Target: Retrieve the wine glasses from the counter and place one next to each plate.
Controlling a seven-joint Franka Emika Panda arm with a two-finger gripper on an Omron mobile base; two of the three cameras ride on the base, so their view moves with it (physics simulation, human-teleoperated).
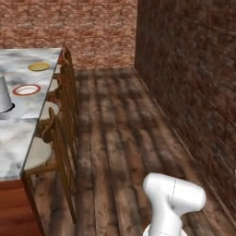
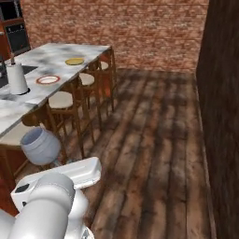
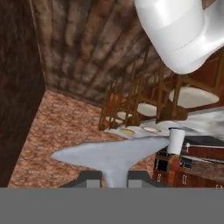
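Your gripper (image 3: 112, 178) is clamped on the stem of a wine glass (image 3: 109, 155); in the right base view the glass bowl (image 2: 41, 146) sits low at left, near the arm. On the far island (image 1: 18, 133), the orange-rimmed plate (image 1: 26, 90) lies nearer and the yellow plate (image 1: 39, 67) farther, beside the paper towel roll (image 2: 17, 79).

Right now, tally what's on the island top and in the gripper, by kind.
Plates: 2, an orange-red one and a yellow one
Paper towel roll: 1
Wine glass, in the gripper: 1
Total: 4
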